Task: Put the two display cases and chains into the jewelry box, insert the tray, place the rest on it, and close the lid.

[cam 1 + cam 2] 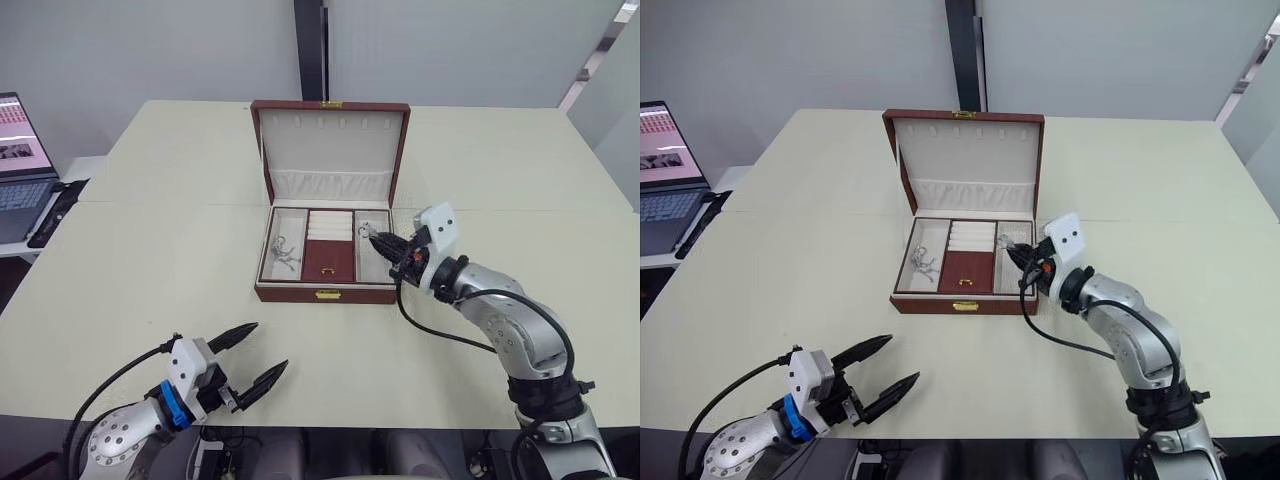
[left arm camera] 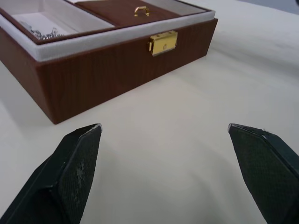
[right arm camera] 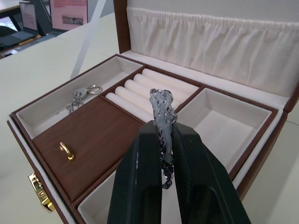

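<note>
A: Where is the box (image 1: 328, 235)?

B: In the middle of the table (image 1: 180, 180); its lid (image 1: 330, 150) stands open at 12 o'clock; the gold latch (image 1: 328, 294) faces us at 6 o'clock.

A: What is inside?

B: A tray with three parts; one chain (image 1: 283, 253) lies in the part at 9 o'clock; ring rolls (image 1: 329, 224) and a small brown lid (image 1: 329, 260) sit in the middle; the part at 3 o'clock looks bare.

A: What is the right gripper (image 3: 164, 135) doing?

B: Its fingers are pressed together on a second chain (image 3: 162, 112); it hangs over the part at 3 o'clock, just above the box edge.

A: And the left gripper (image 1: 248, 358)?

B: Spread wide; holding nothing; it waits near 7 o'clock, well apart from the box.

A: What could go wrong?

B: The chain is thin and floppy; I think it could catch on a finger when the grip lets go; then it may lift back out.

A: Anything else?

B: It is close to the box wall; if it drops too far toward 3 o'clock, part of it could hang over the edge or land on the table; then the lid might not shut flat.

A: Could the box move?

B: Maybe; a bump from the gripper could push it.
</note>
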